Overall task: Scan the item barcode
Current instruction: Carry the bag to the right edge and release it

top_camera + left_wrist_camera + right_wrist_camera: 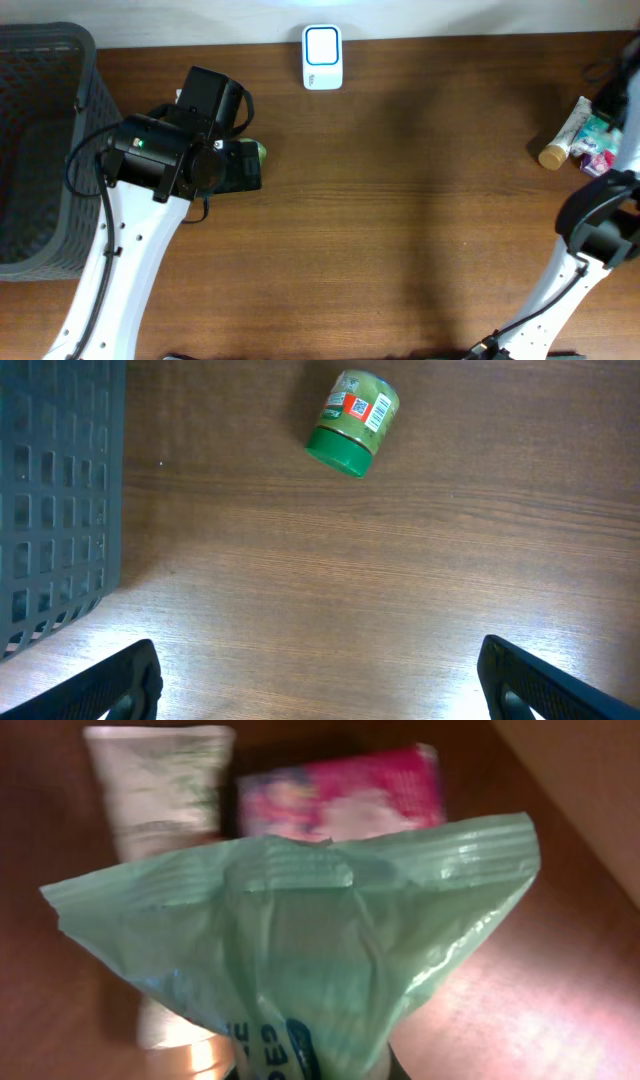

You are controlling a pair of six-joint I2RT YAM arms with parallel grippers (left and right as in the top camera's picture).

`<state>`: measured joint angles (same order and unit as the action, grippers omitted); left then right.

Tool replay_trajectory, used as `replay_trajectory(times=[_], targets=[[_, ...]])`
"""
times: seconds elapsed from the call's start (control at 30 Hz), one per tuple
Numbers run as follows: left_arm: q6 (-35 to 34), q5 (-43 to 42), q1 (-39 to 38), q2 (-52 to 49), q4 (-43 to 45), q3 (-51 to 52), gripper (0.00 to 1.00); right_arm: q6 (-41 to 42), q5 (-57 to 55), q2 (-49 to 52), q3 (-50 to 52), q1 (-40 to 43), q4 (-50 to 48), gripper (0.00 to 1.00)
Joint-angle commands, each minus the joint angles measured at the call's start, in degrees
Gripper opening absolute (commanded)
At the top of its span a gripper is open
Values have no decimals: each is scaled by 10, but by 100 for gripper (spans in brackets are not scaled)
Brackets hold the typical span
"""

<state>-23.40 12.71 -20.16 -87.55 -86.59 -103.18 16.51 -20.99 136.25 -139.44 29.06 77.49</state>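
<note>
One green pouch, looks light, floppy, slippery, so pinch the crimped edge; right claw clamped on it, left claw wide apart.

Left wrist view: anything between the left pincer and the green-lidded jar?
Nothing. Only bare table lies between the left pincer and the jar, seen in the left wrist view.

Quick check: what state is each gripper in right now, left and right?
Left gripper: open, holding nothing.
Right gripper: closed on the green packet.
</note>
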Motion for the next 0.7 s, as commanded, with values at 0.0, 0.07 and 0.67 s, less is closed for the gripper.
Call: replay_trajectory(times=[0.0,0.07,0.67], targets=[[1,6,1,1,-1,1,99,5,35,0,20,29,1,4],[1,6,1,2,-1,1,99,5,32,0,40,38,-4,4],[1,6,1,2,-1,1,99,-42,152,0,133,-40,-139,34]])
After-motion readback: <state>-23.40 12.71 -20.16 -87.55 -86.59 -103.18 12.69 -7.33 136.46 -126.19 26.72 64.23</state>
